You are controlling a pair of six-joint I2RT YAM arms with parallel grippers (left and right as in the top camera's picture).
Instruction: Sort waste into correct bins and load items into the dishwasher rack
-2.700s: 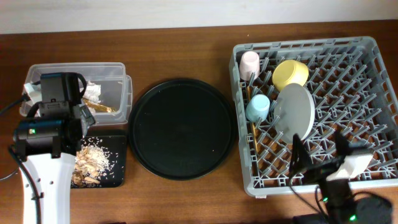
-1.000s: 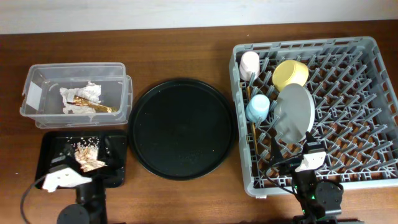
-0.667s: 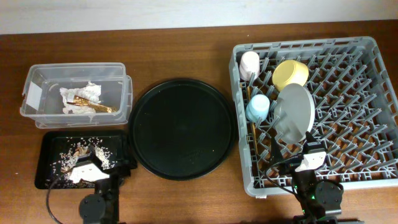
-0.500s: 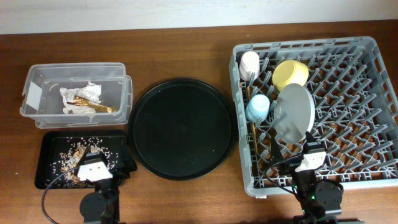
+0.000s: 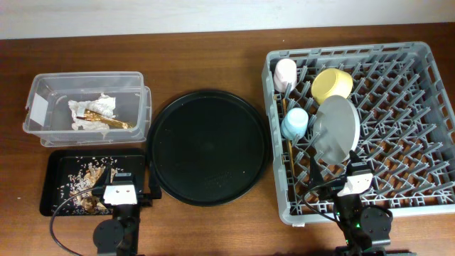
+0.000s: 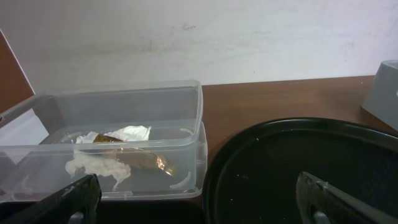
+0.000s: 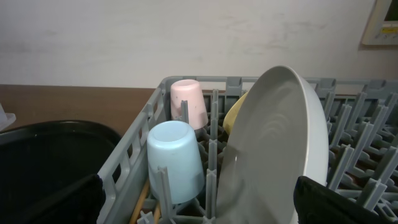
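Observation:
The clear tub (image 5: 85,77) at the left holds the white tissue (image 5: 96,108) and gold foil wrapper (image 5: 106,121); both show in the left wrist view, tissue (image 6: 93,165) and foil (image 6: 146,160). The shallow black tray (image 5: 53,193) holds food scraps (image 5: 91,176). The grey rack (image 5: 341,51) holds the pink cup (image 5: 285,73), yellow bowl (image 5: 332,83), light-blue cup (image 5: 294,123), upright plate (image 5: 335,128) and chopsticks (image 5: 288,153). My left gripper (image 5: 134,178) is open and empty at the tray's right front. My right gripper (image 5: 333,171) is open and empty over the rack's front, in front of the plate (image 7: 280,143) and blue cup (image 7: 174,158).
A large round black tray (image 5: 207,146) lies between the bins and the rack, also in the left wrist view (image 6: 298,168). Both arm bases sit at the table's front edge. The rack's right half holds only pegs. A wall runs behind the table.
My left arm has pulled back from over the bins to the front edge and shifted right along the black tray. The right arm came down earlier and has since held still.

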